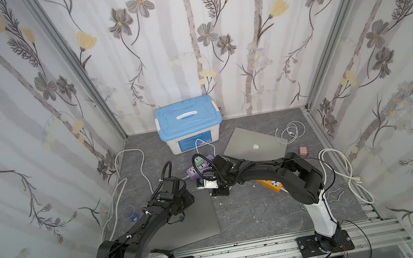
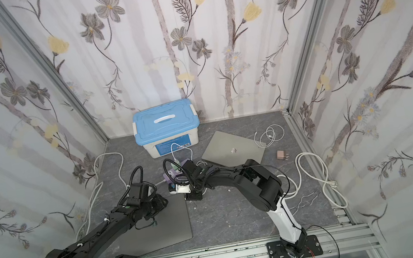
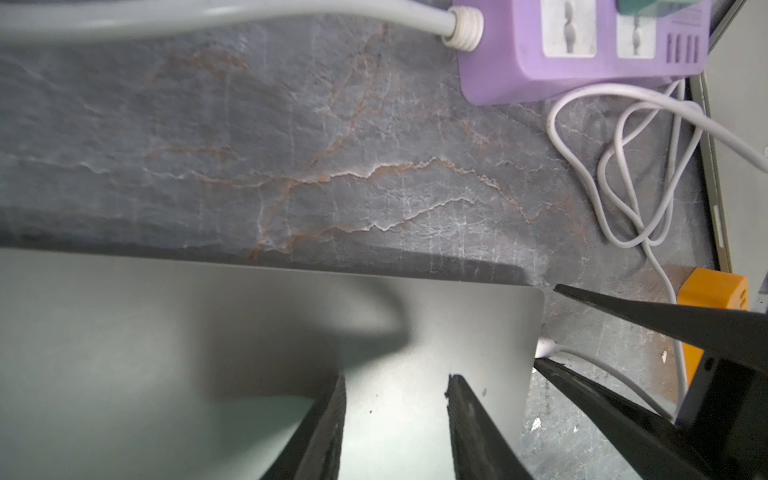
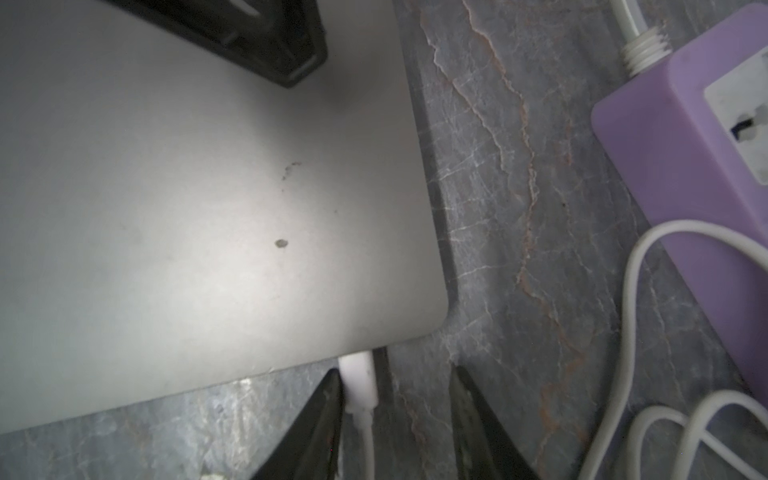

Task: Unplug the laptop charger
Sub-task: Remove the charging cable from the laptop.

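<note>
While the charger plug (image 4: 359, 380) sits in the laptop (image 4: 187, 208), nothing's unplugged. Pinch and pull remain: right hand (image 4: 395, 370) straddles it, spread; left hand (image 3: 397, 378) spread too.

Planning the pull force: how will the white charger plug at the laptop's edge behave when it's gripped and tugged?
The plug looks like short, smooth hard plastic, so it's probably stiff but could slip. Its thin cable lies in loose loops, so likely floppy with slack. The flat laptop may slide along.
</note>
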### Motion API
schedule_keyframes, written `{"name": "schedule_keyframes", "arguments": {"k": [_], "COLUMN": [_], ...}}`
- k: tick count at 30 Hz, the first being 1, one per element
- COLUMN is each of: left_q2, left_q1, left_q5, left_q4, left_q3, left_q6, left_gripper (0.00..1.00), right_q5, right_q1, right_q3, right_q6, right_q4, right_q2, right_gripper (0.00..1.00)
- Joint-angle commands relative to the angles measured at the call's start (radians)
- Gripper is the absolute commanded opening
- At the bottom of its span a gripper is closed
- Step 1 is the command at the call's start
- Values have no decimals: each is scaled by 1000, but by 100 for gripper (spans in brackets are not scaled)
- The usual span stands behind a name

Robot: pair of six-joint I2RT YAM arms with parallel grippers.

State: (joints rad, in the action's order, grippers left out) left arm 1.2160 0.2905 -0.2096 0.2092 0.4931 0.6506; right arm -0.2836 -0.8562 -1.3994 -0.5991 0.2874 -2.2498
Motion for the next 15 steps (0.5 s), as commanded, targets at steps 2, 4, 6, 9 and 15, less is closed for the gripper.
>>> {"name": "schedule_keyframes", "arguments": {"k": [2,4,6,9,15], "left_q2": [5,5,5,5,2], "left_q1": [-3,-5,-5,-7,-9], "left_q5": [6,6,6,4,3], "left_q4": [33,33,32,29,31], "left_q3": [-8,-8,-9,-9,-11], "left_q6": [-4,-6,-6,-8,-8], "left_gripper": [44,44,44,44,45], "right_q5": [30,34,35,54,76], "right_q1": [-7,-10,-13,-18,-19], "right_q3": [-7,-13,-18,-19,-4], "right_q6": [-33,-39,-50,-68,-100], "right_q4": [7,13,25,40,62], "right_q2": [-13,-16,-19,-26,-26], "right_gripper": [41,39,32,26,20]}}
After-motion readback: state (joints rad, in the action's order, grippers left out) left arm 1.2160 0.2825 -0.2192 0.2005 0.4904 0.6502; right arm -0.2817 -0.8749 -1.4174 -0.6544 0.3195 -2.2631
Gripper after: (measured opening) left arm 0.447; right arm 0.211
